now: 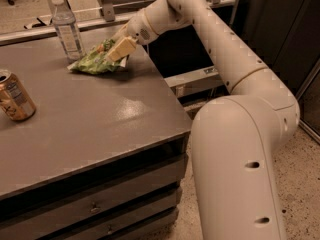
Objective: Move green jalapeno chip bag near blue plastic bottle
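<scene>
The green jalapeno chip bag (pixel 94 62) is a crinkly light-green bag lying at the far right part of the grey table (pixel 100 129). Its left end is just right of the base of the blue plastic bottle (pixel 66 30), a clear ribbed bottle with a white cap standing upright at the back. My gripper (pixel 121 49) reaches in from the right and is opening at the bag's right end, with a cream finger pad (pixel 123 47) over it. The bag rests low on the tabletop.
A gold-brown drink can (pixel 15 96) stands at the table's left side. The table's right edge and front corner lie under my arm (pixel 235 59). Drawers are below the tabletop. A shelf rail and dark cabinets stand behind.
</scene>
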{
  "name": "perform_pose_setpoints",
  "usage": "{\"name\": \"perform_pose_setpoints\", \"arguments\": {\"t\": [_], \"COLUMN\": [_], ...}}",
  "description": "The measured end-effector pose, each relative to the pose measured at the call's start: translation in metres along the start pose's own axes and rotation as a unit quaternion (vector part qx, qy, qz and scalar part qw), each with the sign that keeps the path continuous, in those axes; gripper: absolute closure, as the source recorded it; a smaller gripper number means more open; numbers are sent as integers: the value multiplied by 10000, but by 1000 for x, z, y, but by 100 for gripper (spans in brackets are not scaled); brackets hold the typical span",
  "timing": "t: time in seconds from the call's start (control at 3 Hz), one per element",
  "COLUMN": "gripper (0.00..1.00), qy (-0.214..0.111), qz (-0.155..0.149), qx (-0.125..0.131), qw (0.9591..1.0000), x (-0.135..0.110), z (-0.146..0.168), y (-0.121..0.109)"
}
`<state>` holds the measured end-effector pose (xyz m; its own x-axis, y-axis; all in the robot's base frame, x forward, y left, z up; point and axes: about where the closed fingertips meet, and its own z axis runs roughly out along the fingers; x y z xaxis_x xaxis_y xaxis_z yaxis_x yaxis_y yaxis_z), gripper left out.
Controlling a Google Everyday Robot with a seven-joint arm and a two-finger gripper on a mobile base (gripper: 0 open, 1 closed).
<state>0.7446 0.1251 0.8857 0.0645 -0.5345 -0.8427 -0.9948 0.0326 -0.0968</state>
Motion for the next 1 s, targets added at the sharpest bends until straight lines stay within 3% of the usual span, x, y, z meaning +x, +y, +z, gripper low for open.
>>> {"name": "perform_pose_setpoints", "arguments": {"t": [0.33,0.67,1.0], "gripper": [0,0,0], "qy": [-40,-57,-124], "qz": [15,24,-35], "qx": [-25,72,377], "qw": [10000,10000,9992], "x": [1,1,0], "z": [0,-13,-45], "y": [2,5,10]}}
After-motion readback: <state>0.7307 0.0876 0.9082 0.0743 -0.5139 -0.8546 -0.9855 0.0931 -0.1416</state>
